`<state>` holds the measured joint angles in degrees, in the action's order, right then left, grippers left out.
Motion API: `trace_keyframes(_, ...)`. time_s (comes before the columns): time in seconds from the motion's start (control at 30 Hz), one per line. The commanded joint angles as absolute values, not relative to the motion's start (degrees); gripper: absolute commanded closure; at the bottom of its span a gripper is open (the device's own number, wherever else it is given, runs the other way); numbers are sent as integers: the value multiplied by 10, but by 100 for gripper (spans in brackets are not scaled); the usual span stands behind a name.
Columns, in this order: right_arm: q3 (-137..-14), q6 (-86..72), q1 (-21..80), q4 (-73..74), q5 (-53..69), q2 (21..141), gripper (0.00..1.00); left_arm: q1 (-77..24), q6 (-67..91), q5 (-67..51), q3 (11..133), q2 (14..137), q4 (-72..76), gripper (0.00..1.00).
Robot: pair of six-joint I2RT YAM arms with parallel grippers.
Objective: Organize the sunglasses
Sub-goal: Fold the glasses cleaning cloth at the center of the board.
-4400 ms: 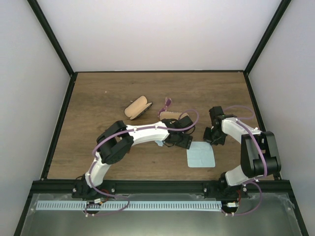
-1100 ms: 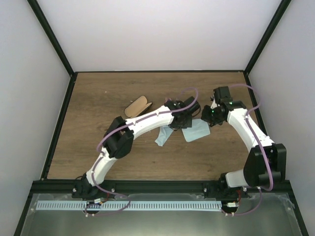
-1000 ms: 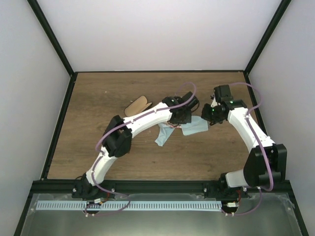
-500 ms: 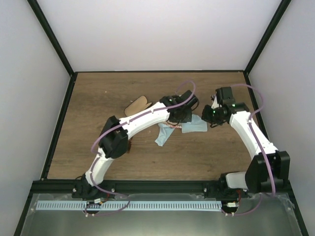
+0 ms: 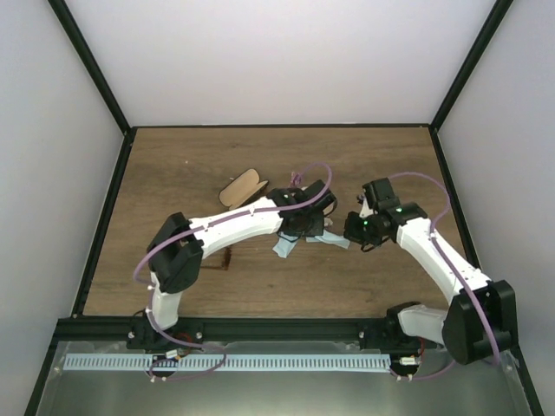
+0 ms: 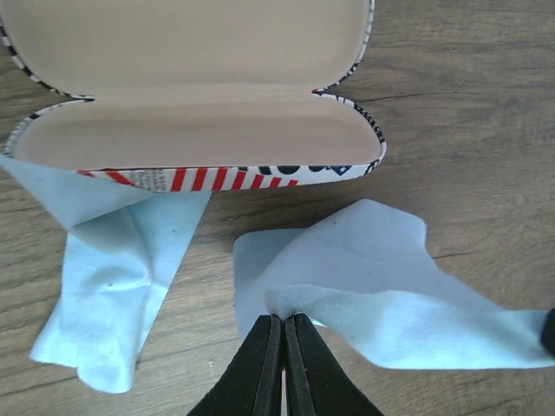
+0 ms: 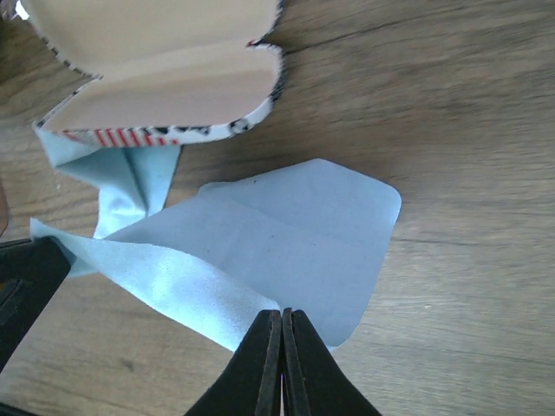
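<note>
Your left hand (image 6: 283, 321) and right hand (image 7: 282, 315) are both pinched tight on one light blue cloth (image 6: 364, 251), just in front of the open striped case (image 6: 199, 130). The sunglasses (image 5: 297, 179) lie on the table (image 5: 173, 173) behind the left wrist, clear of both hands.

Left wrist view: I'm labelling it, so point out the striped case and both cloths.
striped case (image 6: 191, 139), left wrist view, tan inner lining.
pinched cloth (image 6: 364, 260), left wrist view, flat middle.
other cloth (image 6: 113, 269), left wrist view, its middle.
</note>
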<state>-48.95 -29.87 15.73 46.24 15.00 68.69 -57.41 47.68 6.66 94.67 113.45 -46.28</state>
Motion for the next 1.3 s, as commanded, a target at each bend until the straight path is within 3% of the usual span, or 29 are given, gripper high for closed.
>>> trace_keyframes(0.0,-508,-339,205,444,152,696,99,-573,484,83,922,1095,-443,96)
trace_keyframes(0.47,-681,-351,241,465,133,780,99,-529,426,100,1027,1068,-519,96)
trace_keyframes(0.9,-478,-388,257,418,137,692,99,-539,469,56,777,998,-394,96)
trace_keyframes(1.27,-415,-395,261,412,154,662,99,-571,491,28,702,1019,-370,96)
